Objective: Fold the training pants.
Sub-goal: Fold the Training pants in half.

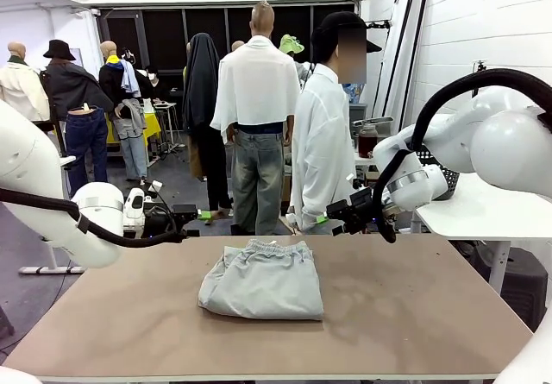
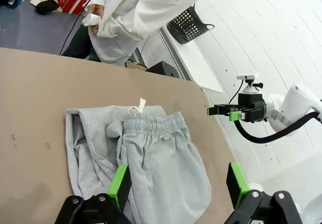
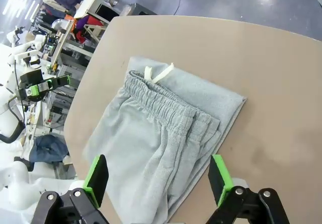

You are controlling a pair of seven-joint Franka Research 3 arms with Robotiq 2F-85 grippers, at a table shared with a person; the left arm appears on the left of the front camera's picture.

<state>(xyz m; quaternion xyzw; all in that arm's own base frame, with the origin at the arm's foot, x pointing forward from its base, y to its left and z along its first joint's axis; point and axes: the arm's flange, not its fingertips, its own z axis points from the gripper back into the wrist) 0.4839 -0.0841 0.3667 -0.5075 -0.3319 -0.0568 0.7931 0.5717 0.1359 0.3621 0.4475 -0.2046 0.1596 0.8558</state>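
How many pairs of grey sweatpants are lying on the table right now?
1. The grey sweatpants lie folded near the middle of the brown table, waistband toward the person at the far edge. Nothing suggests another pair hidden beneath.

The training pants are cut off by the bottom edge in both wrist views, their lower end hidden behind the fingers; drawstring print can't be read.

Both arms are glossy white with rounded joints and black cables looped along them. Each end effector, the left end effector and the right end effector, is black with screws and bright green pads. The person wears a loose white shirt.
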